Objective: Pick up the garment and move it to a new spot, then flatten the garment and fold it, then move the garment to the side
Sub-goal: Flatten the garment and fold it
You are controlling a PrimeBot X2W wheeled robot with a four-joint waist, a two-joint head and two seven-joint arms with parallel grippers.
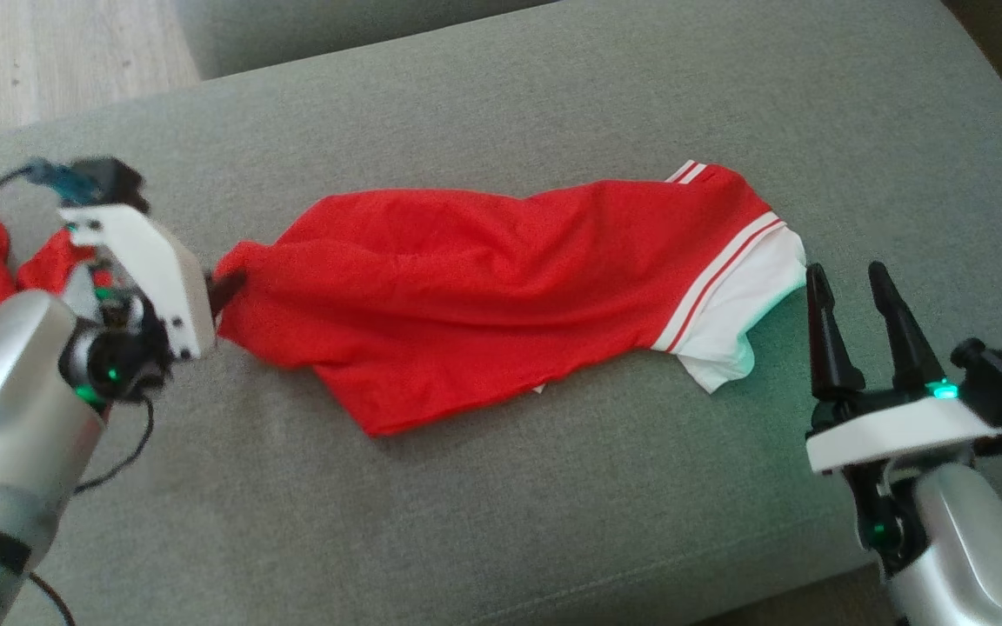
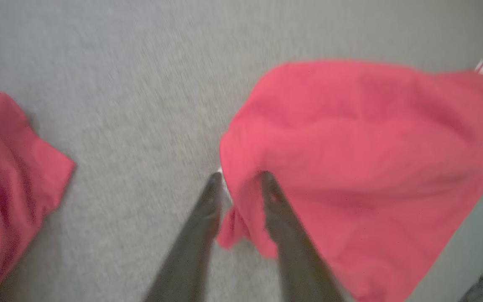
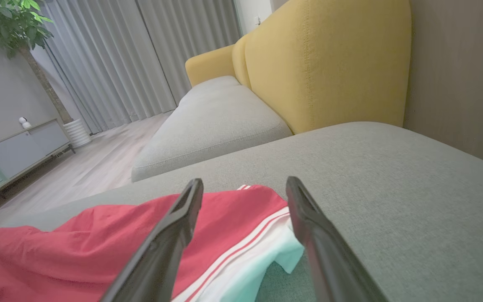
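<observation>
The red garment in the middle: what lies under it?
The red garment lies on the grey sofa cushion. Whether anything small sits beneath the cloth cannot be seen; the folds cover it.

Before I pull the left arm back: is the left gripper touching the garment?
Touching. The left wrist view shows a corner of the garment bunched between the fingers of the left gripper, lying against one of them.
</observation>
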